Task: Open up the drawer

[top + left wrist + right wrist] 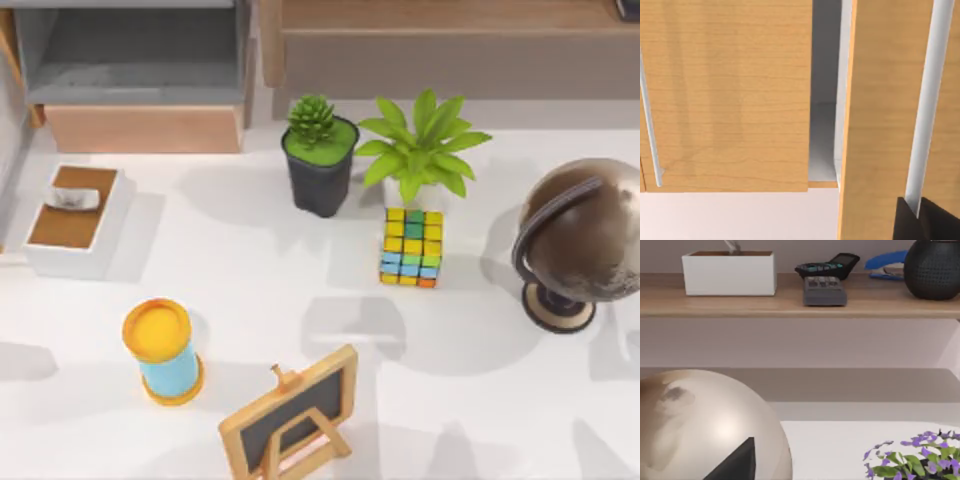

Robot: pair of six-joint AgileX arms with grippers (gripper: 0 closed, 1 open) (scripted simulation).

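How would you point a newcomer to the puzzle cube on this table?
On the white table, find the two potted plants near the far edge: a succulent in a black pot and, to its right, a broad-leaved plant. The puzzle cube stands just in front of the broad-leaved plant, with the brown globe farther right. Nothing else is chequered in yellow, green, blue and orange squares.
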